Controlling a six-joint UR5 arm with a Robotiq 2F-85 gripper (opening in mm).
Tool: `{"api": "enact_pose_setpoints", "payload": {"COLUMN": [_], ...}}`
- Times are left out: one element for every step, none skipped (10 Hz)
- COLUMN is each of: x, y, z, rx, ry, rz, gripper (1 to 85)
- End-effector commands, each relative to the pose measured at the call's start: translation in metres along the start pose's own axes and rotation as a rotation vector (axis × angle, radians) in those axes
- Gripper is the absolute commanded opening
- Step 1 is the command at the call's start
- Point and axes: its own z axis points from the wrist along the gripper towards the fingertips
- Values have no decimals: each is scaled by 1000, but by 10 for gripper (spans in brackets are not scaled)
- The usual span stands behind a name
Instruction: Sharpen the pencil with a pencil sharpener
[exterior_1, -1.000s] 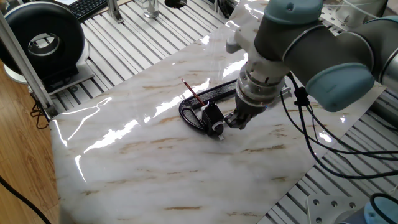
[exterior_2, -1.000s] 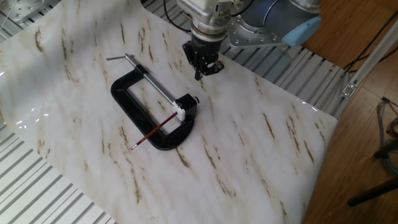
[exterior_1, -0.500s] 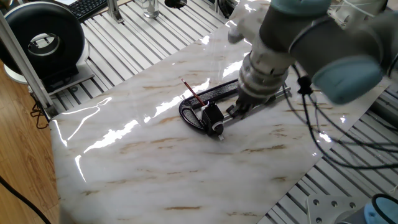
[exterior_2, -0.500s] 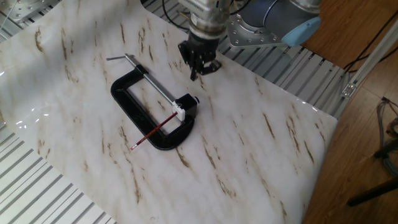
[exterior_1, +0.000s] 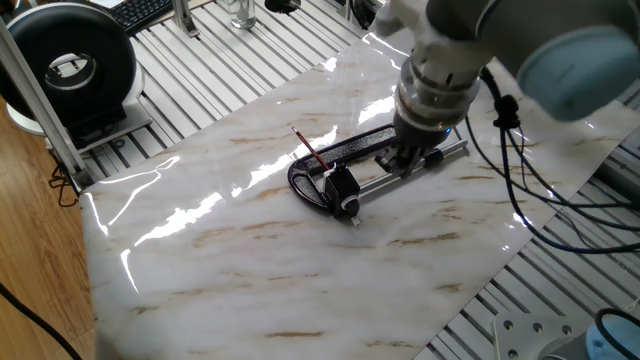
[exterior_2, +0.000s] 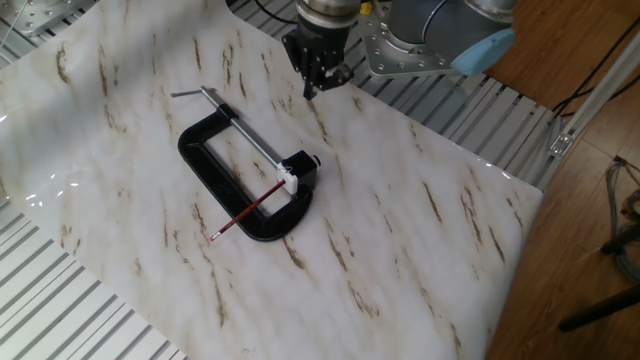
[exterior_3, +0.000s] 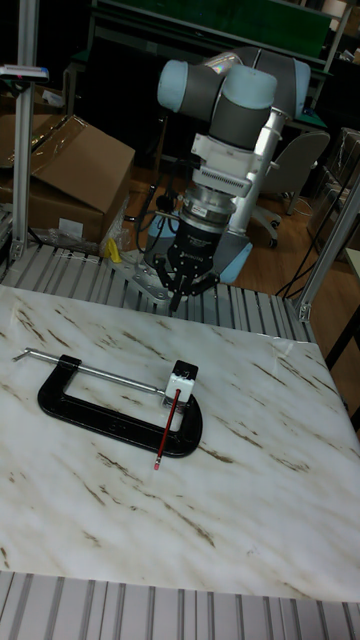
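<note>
The pencil is a thin reddish stick, and its upper end sits in the pencil sharpener, a small black block with a pale face. The sharpener is clamped in the jaws of a big black C-clamp. In the tall fixed view the pencil slants down from the sharpener. My gripper hangs well apart from them near the table's far edge, closed, with nothing between its fingers. It shows above the clamp's silver rod in one fixed view, gripper, pencil, sharpener.
The clamp's silver threaded rod runs from its bent handle to the sharpener. The marble board lies on a slatted metal table. A black round device stands at the far left, and cables trail off the arm.
My gripper has risen a little, with hardly any sideways movement. The pencil, sharpener and clamp have not moved.
</note>
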Motion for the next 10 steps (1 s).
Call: {"api": "enact_pose_setpoints", "payload": {"x": [-13,-20,-23,-29,-33,-35,-35,-35,-33,-32], "y": [8,7,7,8,9,9,8,7,5,5], "z": [-1,2,3,3,4,5,5,6,6,7], "rx": [-49,-49,-50,-56,-57,-55,-48,-45,-36,-36], "ry": [-39,-61,-73,-95,-111,-120,-121,-118,-113,-110], "rz": [58,59,65,74,77,75,69,64,56,53], "gripper": [37,37,37,37,33,33,30,27,23,20]}}
